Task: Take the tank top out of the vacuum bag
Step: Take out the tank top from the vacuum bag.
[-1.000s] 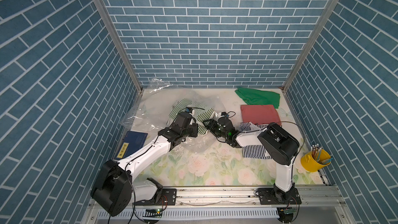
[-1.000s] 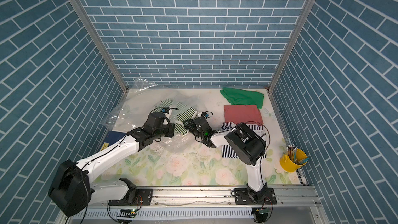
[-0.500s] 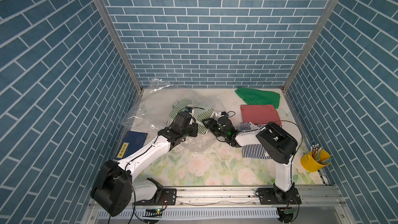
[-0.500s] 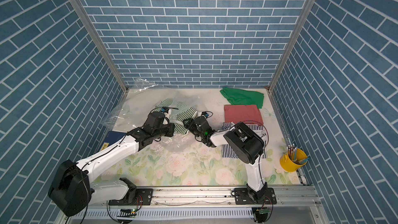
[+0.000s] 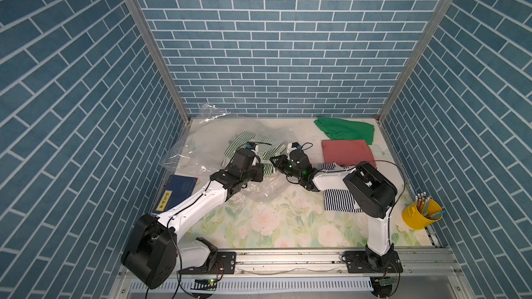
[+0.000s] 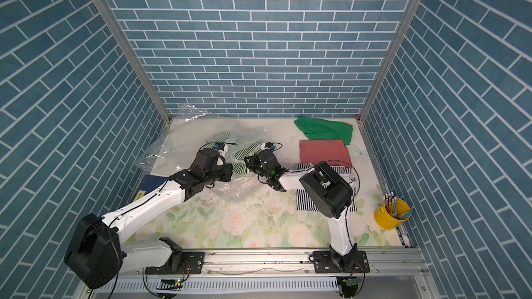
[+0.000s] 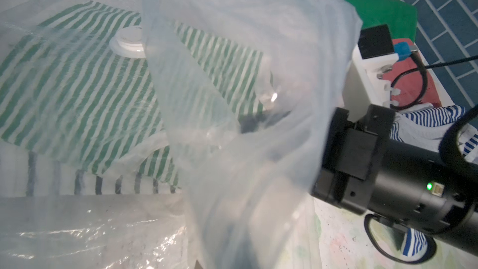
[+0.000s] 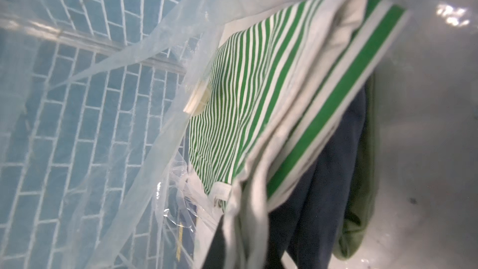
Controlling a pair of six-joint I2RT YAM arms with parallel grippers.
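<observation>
The vacuum bag [image 5: 198, 151] [image 6: 169, 153] lies crumpled at the back left, and its round white valve [image 7: 128, 42] sits over the green-and-white striped tank top [image 5: 244, 139] [image 7: 77, 94] inside. My left gripper [image 5: 261, 172] [image 6: 230, 172] is shut on the bag's plastic [image 7: 232, 99], which rises in a sheet from its hidden jaws. My right gripper [image 5: 273, 163] [image 8: 240, 249] reaches into the bag's mouth. It is closing on the tank top's [image 8: 245, 99] white hem. A navy cloth [image 8: 323, 190] and an olive cloth [image 8: 359, 177] lie beneath.
A green cloth [image 5: 345, 130] and a red cloth [image 5: 347, 152] lie at the back right. A navy-striped garment [image 5: 339, 201] is under the right arm. A yellow cup of pencils [image 5: 421, 217] stands at the right edge, and a blue book [image 5: 177, 192] at the left.
My right gripper's jaws are closing on the tank top's hem inside the bag's mouth. The left arm has stayed where it was, still holding the plastic.
</observation>
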